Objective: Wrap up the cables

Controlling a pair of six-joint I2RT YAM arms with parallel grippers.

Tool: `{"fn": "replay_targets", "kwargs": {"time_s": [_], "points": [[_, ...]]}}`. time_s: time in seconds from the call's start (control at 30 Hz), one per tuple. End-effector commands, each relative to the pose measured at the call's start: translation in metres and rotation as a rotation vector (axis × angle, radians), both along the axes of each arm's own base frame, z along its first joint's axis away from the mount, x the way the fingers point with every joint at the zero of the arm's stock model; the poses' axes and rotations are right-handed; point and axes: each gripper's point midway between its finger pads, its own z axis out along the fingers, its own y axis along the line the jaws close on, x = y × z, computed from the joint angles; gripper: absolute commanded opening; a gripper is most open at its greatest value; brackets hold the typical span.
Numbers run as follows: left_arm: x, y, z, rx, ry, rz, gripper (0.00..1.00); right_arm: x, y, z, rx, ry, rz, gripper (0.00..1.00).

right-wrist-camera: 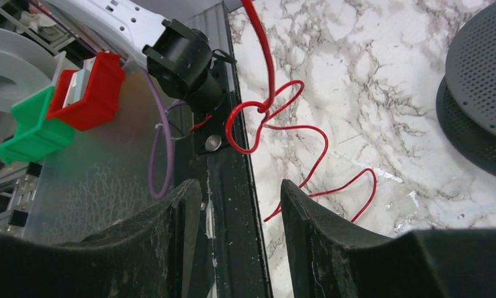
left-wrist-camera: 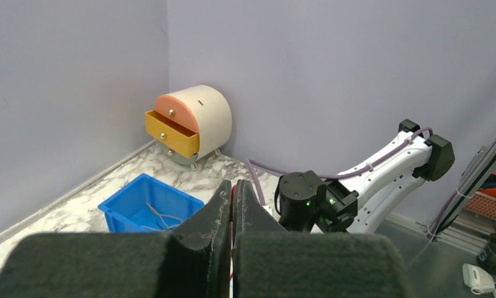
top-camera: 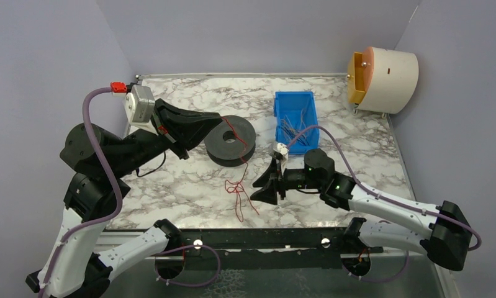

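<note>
A black spool (top-camera: 231,140) lies flat on the marble table (top-camera: 171,186). A thin red cable (top-camera: 236,189) runs from my left gripper down through the air into a loose tangle on the table in front of the spool. My left gripper (top-camera: 218,121) is high above the table, shut on the red cable, which shows between its fingertips (left-wrist-camera: 233,195). My right gripper (top-camera: 261,189) is open and empty, low over the table just right of the tangle. In the right wrist view the red cable loops (right-wrist-camera: 276,121) lie beyond the open gripper (right-wrist-camera: 239,192), with the spool (right-wrist-camera: 481,93) at the right.
A blue bin (top-camera: 295,121) holding several thin wires stands behind the right gripper and also shows in the left wrist view (left-wrist-camera: 149,205). A round drawer unit (top-camera: 385,77) with a yellow drawer sits at the back right corner. The black front rail (top-camera: 257,239) edges the table.
</note>
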Motion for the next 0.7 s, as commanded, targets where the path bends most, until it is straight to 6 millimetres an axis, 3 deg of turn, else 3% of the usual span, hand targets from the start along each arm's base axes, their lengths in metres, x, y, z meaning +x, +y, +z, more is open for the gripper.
{"fn": "replay_targets", "kwargs": {"time_s": [0.0,0.67], "points": [[0.005,0.001,0.003,-0.014,-0.002,0.023,0.00,-0.008,0.012,0.020,0.064,-0.002,0.077,0.53],[0.005,-0.001,-0.001,-0.006,0.003,0.014,0.00,-0.009,0.041,0.017,0.143,0.017,0.196,0.54]]}}
